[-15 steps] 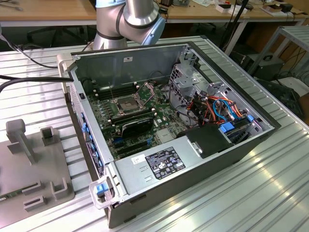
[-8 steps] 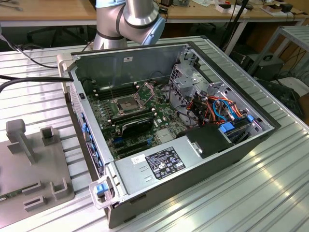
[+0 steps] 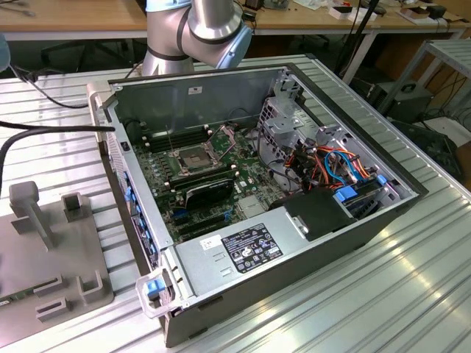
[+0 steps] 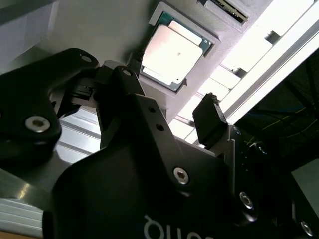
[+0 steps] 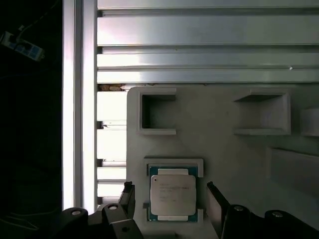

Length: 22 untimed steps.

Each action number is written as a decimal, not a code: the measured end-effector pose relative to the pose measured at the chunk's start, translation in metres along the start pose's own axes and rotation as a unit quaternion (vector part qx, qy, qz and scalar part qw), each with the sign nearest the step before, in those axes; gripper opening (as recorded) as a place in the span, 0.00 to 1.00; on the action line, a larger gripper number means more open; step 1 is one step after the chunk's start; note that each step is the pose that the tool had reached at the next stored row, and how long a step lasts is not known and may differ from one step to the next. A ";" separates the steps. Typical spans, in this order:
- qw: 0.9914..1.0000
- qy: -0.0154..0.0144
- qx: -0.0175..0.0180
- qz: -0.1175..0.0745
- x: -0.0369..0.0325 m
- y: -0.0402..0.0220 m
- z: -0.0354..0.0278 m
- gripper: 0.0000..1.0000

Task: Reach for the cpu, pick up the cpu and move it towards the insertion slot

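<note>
In the first wrist view the cpu (image 5: 173, 195) is seen lying flat, pale metal face up, in a shallow square recess of a grey holder plate (image 5: 224, 159). The plate rests on a ribbed aluminium table (image 5: 199, 45). The gripper (image 5: 169, 195) is held over the chip with its two dark fingers (image 5: 215, 204) spread wide, one on each side. A strip of plate can be seen between each finger and the chip's edges, so nothing is pinched. The fingers are cut off by the frame edge short of their roots, and how high their tips stand above the plate cannot be judged.

In the second wrist view the cpu (image 4: 172, 54) is seen at a slant beyond the gripper (image 4: 170, 82). The black body of the gripper hides much of the holder plate (image 4: 99, 30). One of the fingers (image 4: 212, 122) is plainly outlined against the bright table, while the other is largely lost in shadow against the body.

In the exterior view the insertion slot (image 3: 190, 158) is found on the motherboard (image 3: 221, 187) inside an open computer case (image 3: 353, 235), its shiny frame set around a dark centre. Whether that frame is latched cannot be made out. The arm (image 3: 199, 26) stands behind the case and is cut off by the upper frame edge. A grey fixture plate (image 3: 22, 272) lies on the table at the exterior view's left, well apart from the slot and cropped by the frame.
</note>
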<state>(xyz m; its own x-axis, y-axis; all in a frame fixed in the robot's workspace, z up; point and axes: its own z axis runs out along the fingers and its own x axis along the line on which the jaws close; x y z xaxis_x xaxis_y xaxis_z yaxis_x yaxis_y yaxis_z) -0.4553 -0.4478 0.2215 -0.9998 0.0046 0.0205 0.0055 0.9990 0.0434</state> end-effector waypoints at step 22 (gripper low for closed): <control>1.000 0.001 0.019 0.008 -0.0013 -0.0018 0.0266 0.68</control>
<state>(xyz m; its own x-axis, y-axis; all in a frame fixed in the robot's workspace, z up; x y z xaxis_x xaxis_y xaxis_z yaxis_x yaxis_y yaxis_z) -0.4545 -0.4485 0.1948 -0.9995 0.0207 0.0234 0.0208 0.9998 0.0057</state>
